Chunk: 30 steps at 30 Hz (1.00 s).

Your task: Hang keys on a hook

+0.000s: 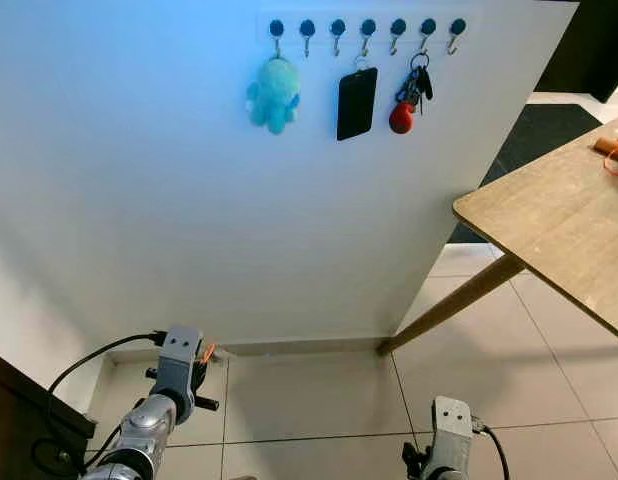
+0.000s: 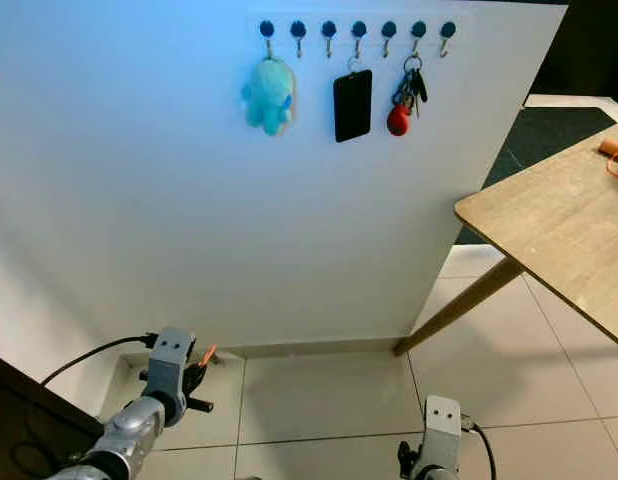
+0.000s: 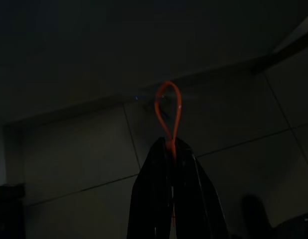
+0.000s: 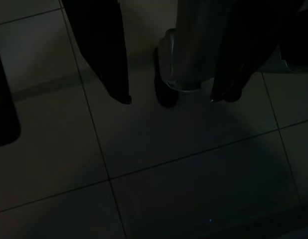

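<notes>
A row of blue-capped hooks (image 1: 367,28) runs along the top of the white wall. A bunch of keys with a red fob (image 1: 411,98) hangs on the second hook from the right. My left gripper (image 3: 171,145) is low by the skirting board, far below the hooks. It is shut on a thin orange loop (image 3: 168,110), which sticks out past the fingertips; whatever hangs from the loop is hidden. The orange loop (image 1: 208,352) also peeks out beside the left wrist. My right gripper (image 4: 171,98) hangs idle over the floor tiles, fingers apart, holding nothing.
A blue plush toy (image 1: 273,94) and a black card (image 1: 356,103) hang on other hooks; several hooks are bare. A wooden table (image 1: 549,235) juts in from the right with an orange item (image 1: 615,155) on it. A dark cabinet edge (image 1: 19,410) is at lower left.
</notes>
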Available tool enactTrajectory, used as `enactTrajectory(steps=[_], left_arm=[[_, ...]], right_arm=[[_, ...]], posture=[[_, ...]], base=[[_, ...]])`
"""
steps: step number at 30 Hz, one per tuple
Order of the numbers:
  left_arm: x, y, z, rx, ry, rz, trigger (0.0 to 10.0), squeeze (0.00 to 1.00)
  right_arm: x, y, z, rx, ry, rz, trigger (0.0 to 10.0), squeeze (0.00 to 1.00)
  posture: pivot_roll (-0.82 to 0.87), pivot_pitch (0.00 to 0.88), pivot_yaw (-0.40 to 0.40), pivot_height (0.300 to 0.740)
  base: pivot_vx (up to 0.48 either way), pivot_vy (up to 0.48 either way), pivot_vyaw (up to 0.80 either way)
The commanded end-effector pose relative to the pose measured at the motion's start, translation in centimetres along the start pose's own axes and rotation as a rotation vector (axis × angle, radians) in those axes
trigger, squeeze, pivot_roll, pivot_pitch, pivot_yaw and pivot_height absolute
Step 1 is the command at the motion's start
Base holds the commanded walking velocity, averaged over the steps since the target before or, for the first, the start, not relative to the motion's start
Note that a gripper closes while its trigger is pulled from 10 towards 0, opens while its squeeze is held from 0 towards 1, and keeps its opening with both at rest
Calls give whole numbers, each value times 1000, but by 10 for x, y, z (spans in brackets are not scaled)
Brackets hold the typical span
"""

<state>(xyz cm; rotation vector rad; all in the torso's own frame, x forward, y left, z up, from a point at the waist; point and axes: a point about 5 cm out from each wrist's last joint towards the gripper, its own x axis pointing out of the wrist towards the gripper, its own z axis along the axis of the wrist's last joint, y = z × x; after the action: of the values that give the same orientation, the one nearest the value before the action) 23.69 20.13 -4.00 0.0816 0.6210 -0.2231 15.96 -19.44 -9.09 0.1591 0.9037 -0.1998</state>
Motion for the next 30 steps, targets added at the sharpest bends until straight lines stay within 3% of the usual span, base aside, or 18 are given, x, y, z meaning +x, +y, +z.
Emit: enactTrajectory(steps=[1,7,10,24,30], left_arm=[[2,-6,1,29,-5,-24,10000,0],[2,-10,0,35,-2,-33,10000,0],[2,-7,0,0,-5,-7,10000,0],[3,-2,6,20,-28,34,10000,0],[6,-4,14,-39,-63,22,10000,0]], right_arm=[[1,-1,2,-1,-4,-4,10000,0],[1,-2,3,0,-5,-7,10000,0],[0,-3,3,1,-4,-8,10000,0],[0,-4,1,-5,-2,-9,10000,0],[0,-6,3,-11,-4,-10,10000,0]], posture=[[50,11,-3,740],[49,12,-1,740],[49,12,0,740],[42,3,0,740],[42,0,-2,740]], base=[[0,-259,0],[0,-406,0],[0,0,0],[0,0,0],[0,0,0]])
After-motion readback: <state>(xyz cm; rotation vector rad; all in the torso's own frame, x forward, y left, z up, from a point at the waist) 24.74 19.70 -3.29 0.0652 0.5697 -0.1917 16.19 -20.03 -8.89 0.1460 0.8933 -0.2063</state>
